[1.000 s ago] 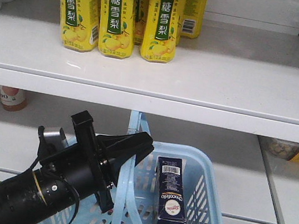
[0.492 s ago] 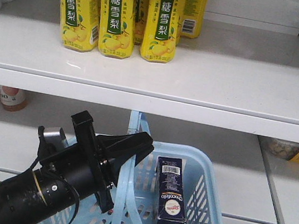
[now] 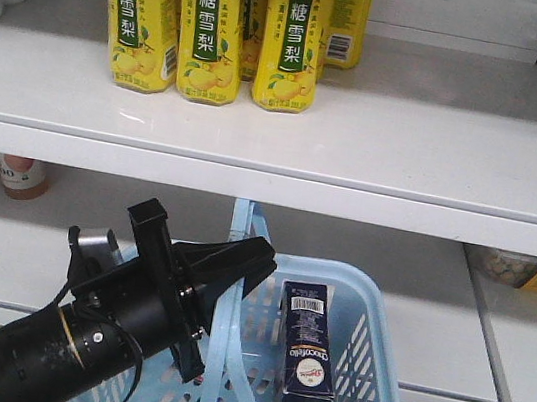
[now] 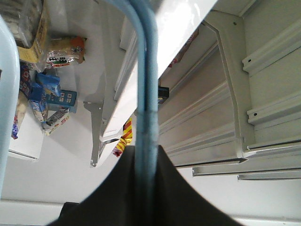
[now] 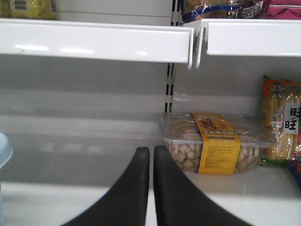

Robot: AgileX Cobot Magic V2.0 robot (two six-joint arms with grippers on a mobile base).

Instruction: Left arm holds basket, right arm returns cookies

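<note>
Cookies (image 3: 310, 364): upright in basket (image 3: 339, 269), right side. Left gripper (image 3: 243, 268) clamped on handle (image 4: 145, 94). Right gripper (image 5: 151, 188) closed, seemingly empty, facing shelf (image 5: 56, 202); should open, descend over carton top, squeeze narrow faces.

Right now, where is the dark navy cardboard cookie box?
Front view: the dark navy cardboard cookie box stands on end inside the light blue plastic basket, right of the pale-blue hoop handle that the left gripper clamps.
</note>
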